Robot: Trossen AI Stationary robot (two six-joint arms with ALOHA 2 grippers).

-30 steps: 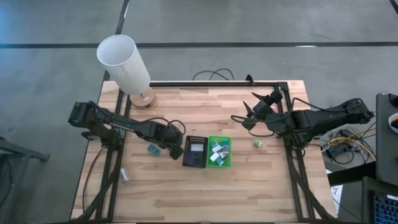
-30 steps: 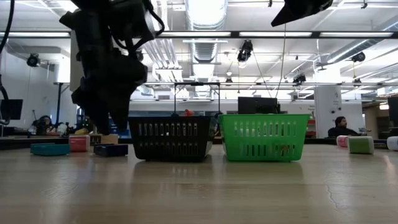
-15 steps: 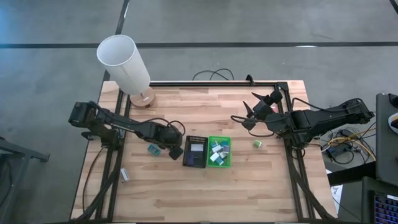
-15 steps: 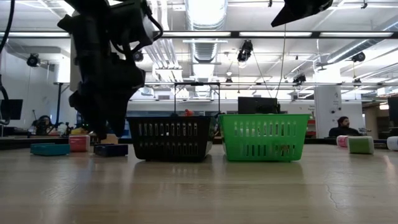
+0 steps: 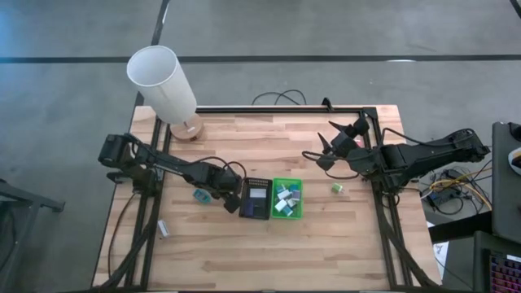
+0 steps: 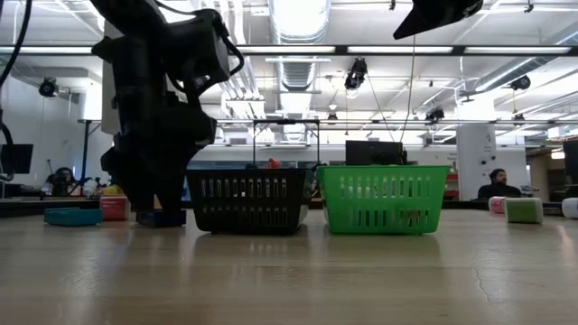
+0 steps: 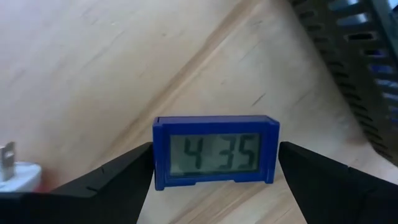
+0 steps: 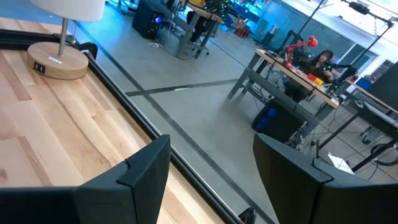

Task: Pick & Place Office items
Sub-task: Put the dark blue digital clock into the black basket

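The left claw (image 7: pixel 214 180) sits low over the desk (image 5: pixel 244 252), just left of the black basket (image 5: pixel 255 198). Its 2 fingers (image 7: pixel 118 177) stand wide on either side of a small blue clock (image 7: pixel 216 152) showing 4 35. Narrow gaps show on both sides of the clock, so it looks bracketed, not gripped. The clock lies on the wood, close to the basket's wall.

The main risk, as I judge it, is an uneven close. If 1 finger meets the clock first, the light case could skid or twist on the smooth wood and slip out. The clock lies flat on its back, so it is unlikely to tip over. The basket wall is close enough that a sideways nudge could knock the clock against it. A white plug-like piece (image 7: pixel 15 171) lies near 1 finger and could be bumped.

The right claw (image 5: pixel 329 146) hangs above the far right part of the desk, fingers partly open and empty.

The black basket holds a flat dark item with a pale panel (image 5: pixel 257 195). The green basket (image 5: pixel 286 198), touching it on the right, holds several small white and teal blocks (image 5: pixel 285 195). Loose on the desk are a teal block (image 5: pixel 199 194) by the left arm and a green block (image 5: pixel 336 188) right of the baskets. A lamp (image 5: pixel 163 85) stands at the far left corner.
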